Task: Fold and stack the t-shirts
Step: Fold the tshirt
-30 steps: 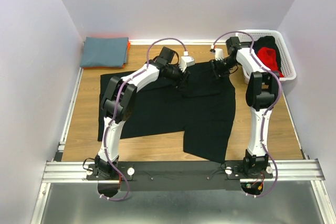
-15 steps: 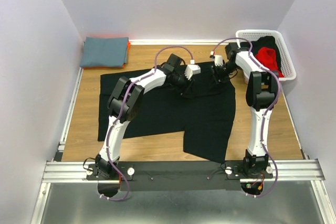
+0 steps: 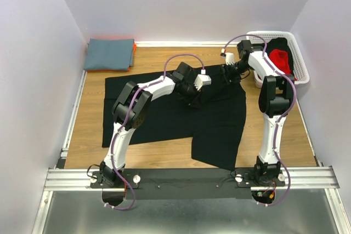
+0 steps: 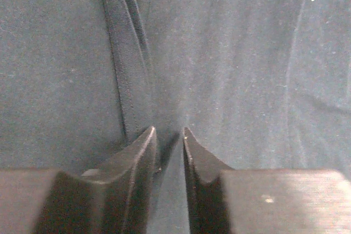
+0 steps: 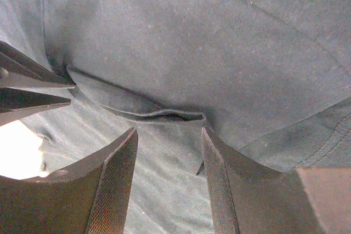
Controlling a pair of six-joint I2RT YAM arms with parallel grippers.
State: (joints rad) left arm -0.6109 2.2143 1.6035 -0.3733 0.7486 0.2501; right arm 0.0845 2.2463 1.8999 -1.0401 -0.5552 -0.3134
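Grasping black tee (image 3: 164, 116) for a fold: L gripper (image 4: 169, 135) is pinching cloth by a seam (image 4: 127, 80), R gripper (image 5: 170, 141) is hanging open, empty, over hem (image 5: 148, 112), prob needing closing next.

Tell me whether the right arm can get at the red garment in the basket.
Probably yes: the right hand is open above the black t-shirt, and the red garment lies uncovered in the open basket beside it.

black t-shirt (image 3: 159, 119), grey-blue folded shirt (image 3: 109, 53), white basket (image 3: 299, 60), red garment (image 3: 279, 57)
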